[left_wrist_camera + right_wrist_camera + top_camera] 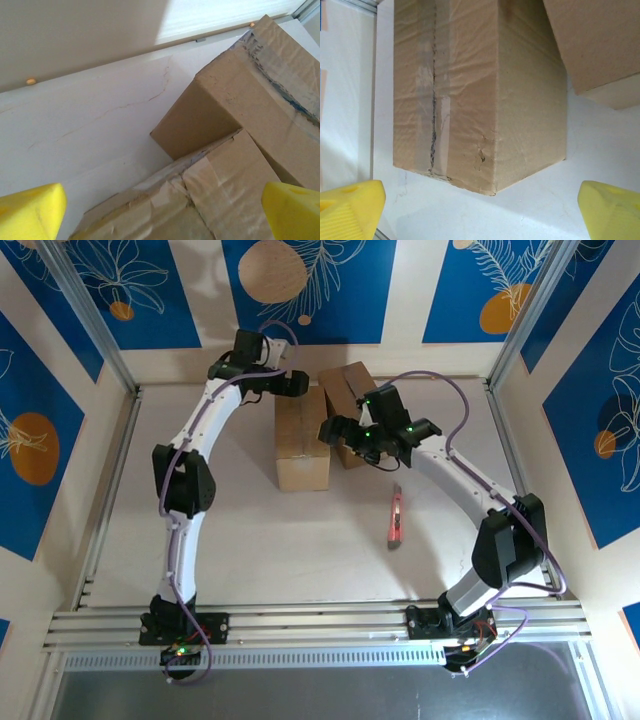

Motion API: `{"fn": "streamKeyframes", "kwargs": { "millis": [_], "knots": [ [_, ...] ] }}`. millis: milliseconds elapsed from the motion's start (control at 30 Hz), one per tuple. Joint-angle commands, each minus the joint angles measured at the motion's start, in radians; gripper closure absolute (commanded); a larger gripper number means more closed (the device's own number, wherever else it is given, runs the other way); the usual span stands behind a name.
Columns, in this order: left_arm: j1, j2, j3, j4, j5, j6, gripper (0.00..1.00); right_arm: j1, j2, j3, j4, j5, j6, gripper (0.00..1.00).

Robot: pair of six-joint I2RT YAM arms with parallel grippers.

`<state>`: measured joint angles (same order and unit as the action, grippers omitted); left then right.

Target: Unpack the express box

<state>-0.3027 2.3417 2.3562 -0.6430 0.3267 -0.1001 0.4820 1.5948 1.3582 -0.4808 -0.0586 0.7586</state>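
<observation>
Two taped cardboard boxes stand at the back of the table. The longer box [300, 445] lies left of centre and a second box [347, 400] is angled beside it on the right. The longer box's taped top seam [434, 115] looks slit along its length. My left gripper [300, 383] hovers over the far end of the longer box [200, 200], open, its yellow fingertips [30, 212] wide apart with nothing between them. Open too, my right gripper [335, 432] hangs by the longer box's right side, yellow fingertips [610, 210] spread. The second box [250, 95] [600, 45] stays apart from both grippers.
A red utility knife [396, 517] lies on the white table to the right of the boxes, near the right arm. Aluminium frame rails [320, 625] run along the near edge, and posts stand at the back corners. Bare tabletop [300, 550] spreads in front of the boxes.
</observation>
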Motion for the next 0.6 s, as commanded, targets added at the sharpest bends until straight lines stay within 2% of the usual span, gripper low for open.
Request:
{"fn": "streamKeyframes", "kwargs": {
  "millis": [0, 300, 567],
  "knots": [
    [0.010, 0.040, 0.046, 0.074, 0.065, 0.029, 0.00, 0.016, 0.032, 0.013, 0.003, -0.041, 0.022, 0.01],
    [0.014, 0.048, -0.005, 0.023, 0.107, 0.037, 0.00, 0.054, 0.087, 0.019, 0.042, -0.087, 0.067, 0.01],
    [0.014, -0.164, -0.327, 0.098, 0.093, 0.052, 0.02, 0.081, 0.094, -0.024, 0.075, -0.123, 0.150, 0.01]
  ]
}}
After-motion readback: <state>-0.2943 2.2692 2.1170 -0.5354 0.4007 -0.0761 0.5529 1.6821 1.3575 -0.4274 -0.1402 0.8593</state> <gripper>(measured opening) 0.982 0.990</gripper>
